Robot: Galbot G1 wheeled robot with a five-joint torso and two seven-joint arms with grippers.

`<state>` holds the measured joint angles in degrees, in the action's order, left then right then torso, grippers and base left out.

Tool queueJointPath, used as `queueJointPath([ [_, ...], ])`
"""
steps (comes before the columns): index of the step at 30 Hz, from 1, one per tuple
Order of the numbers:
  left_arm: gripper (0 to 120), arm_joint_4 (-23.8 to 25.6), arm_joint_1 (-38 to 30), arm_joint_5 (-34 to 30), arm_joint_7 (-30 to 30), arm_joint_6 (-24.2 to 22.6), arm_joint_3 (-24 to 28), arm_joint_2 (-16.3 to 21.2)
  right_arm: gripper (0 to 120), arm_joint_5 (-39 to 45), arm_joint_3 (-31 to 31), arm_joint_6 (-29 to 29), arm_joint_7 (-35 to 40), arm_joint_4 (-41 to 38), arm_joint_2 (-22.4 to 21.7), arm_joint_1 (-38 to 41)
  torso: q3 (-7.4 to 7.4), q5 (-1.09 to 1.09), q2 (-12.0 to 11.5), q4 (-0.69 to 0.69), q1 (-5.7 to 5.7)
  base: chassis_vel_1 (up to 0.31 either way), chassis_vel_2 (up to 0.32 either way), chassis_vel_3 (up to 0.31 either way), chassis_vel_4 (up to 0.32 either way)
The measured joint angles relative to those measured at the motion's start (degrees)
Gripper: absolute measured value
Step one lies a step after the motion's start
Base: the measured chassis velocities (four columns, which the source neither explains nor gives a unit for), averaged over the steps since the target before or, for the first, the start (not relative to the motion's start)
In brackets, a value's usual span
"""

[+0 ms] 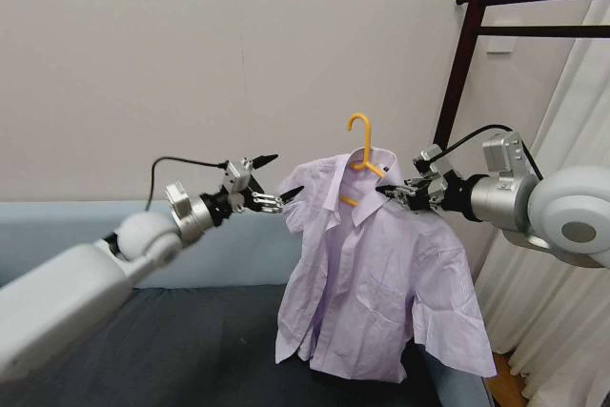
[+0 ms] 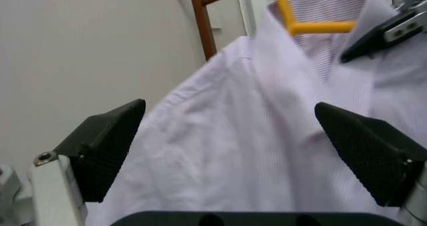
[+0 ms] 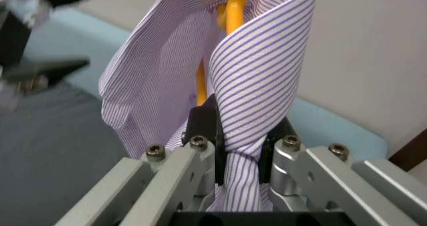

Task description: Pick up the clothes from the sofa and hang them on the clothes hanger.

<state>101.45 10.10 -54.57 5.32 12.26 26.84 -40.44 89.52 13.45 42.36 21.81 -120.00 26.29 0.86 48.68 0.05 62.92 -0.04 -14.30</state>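
A lilac striped shirt (image 1: 376, 283) hangs in the air on a yellow hanger (image 1: 360, 145), above the dark sofa seat (image 1: 162, 350). My right gripper (image 1: 391, 193) is shut on the shirt's collar (image 3: 257, 86) together with the hanger's shoulder, and holds the whole thing up. My left gripper (image 1: 278, 175) is open just beside the shirt's other shoulder (image 2: 220, 91); its two black fingertips (image 2: 107, 141) stand wide apart with the cloth a little beyond them. The dark wooden clothes stand (image 1: 467, 54) rises behind the shirt at the right.
A plain wall fills the background. White curtains (image 1: 562, 331) hang at the far right beside the stand. The sofa's pale blue back (image 1: 57, 235) runs along the left, behind my left arm.
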Motion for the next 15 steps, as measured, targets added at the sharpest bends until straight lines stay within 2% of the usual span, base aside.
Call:
queueJointPath([
  [6, 100, 3.27, 2.20, 0.98, -7.39, -0.37, 0.26, -2.99, 10, 0.08, -0.38, -1.06, 5.06, -0.08, 2.04, -0.53, 0.01, 0.03, 0.00, 0.02, 0.00, 0.000, 0.000, 0.000, 0.000],
  [12, 97, 3.35, 3.60, 2.39, -10.28, -0.44, 0.37, -4.57, 10, -0.13, -0.53, -1.13, 5.87, -0.19, 2.64, -0.49, 0.01, 0.03, 0.00, 0.02, 0.00, 0.000, 0.000, 0.000, 0.000],
  [15, 88, 2.94, 4.48, 3.18, -11.59, -0.58, 0.39, -5.71, 10, -0.15, -0.49, -1.04, 5.91, -0.23, 2.86, -0.42, 0.01, 0.02, 0.00, 0.02, 0.00, 0.000, 0.000, 0.000, 0.000],
])
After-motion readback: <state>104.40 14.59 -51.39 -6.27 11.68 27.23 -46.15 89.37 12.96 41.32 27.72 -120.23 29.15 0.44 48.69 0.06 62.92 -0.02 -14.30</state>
